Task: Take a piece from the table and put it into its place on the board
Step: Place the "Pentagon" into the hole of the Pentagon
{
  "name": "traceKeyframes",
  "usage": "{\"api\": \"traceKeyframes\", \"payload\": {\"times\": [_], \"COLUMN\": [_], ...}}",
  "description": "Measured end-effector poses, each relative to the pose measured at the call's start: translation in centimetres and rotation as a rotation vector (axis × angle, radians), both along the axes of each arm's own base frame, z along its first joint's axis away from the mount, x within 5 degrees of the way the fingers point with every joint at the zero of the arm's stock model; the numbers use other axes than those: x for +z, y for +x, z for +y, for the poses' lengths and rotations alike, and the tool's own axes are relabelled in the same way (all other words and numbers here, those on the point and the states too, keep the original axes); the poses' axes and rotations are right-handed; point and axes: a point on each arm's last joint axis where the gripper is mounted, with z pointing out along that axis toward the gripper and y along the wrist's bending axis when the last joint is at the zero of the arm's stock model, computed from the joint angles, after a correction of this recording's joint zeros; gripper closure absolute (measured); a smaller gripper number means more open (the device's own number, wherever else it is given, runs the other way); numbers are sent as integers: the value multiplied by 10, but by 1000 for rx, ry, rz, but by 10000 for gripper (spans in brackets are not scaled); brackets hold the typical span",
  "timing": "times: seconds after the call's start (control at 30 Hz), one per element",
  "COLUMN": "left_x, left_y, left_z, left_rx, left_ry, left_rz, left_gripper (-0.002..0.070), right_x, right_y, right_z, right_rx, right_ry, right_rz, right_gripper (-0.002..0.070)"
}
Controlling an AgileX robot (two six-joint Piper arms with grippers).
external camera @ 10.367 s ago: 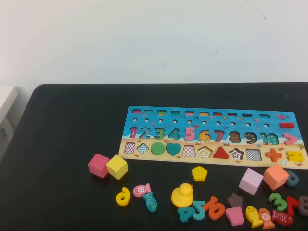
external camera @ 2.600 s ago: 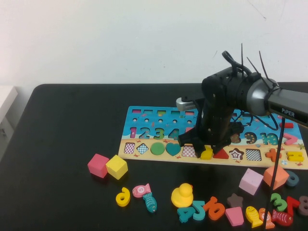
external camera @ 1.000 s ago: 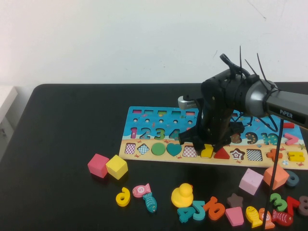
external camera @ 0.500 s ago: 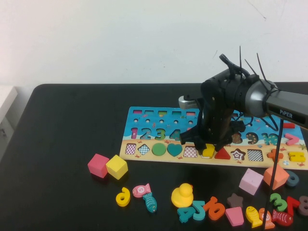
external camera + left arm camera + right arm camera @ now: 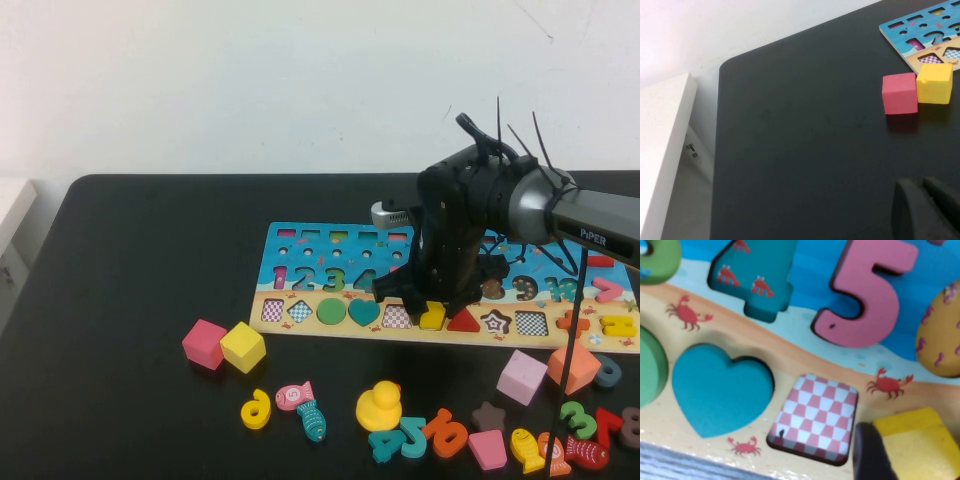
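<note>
My right gripper [image 5: 431, 308] is down on the sandy lower strip of the board [image 5: 300, 270], open at the yellow pentagon piece [image 5: 432, 316]. The piece sits tilted at the slot between the pink checkered square and the red triangle [image 5: 462, 320]. In the right wrist view the piece [image 5: 915, 440] is beside one dark finger [image 5: 869, 455], next to the checkered square [image 5: 815, 417] and the teal heart [image 5: 720, 390]. My left gripper [image 5: 927, 207] is shut and empty, well above the black table [image 5: 790, 130], out of the high view.
A pink cube [image 5: 204, 343] and a yellow cube [image 5: 243, 346] lie left of the board's front edge. A yellow duck [image 5: 379, 405], fish, numbers and more cubes are scattered along the front right. A white surface [image 5: 660, 150] borders the table's left side.
The right gripper has come down to the slot with the yellow piece. The board has slid slightly to the right.
</note>
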Motion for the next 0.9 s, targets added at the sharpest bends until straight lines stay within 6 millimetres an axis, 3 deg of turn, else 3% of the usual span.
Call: {"api": "traceKeyframes", "payload": {"times": [0.4,0.57,0.73,0.9], "left_x": [0,0,0,0], "left_y": [0,0,0,0], "left_z": [0,0,0,0], "left_rx": [0,0,0,0], "left_ry": [0,0,0,0], "left_rz": [0,0,0,0], "left_gripper": [676,676,676,676], "right_x": [-1,3,13,30], "right_y": [-3,-4,-2,1], "right_z": [-2,-3,-3,-3], "right_rx": [13,10,0,4], "right_ry": [-24,-40,-52,-79], "right_rz": [30,56,68,73], "right_gripper": [273,209,140,127]}}
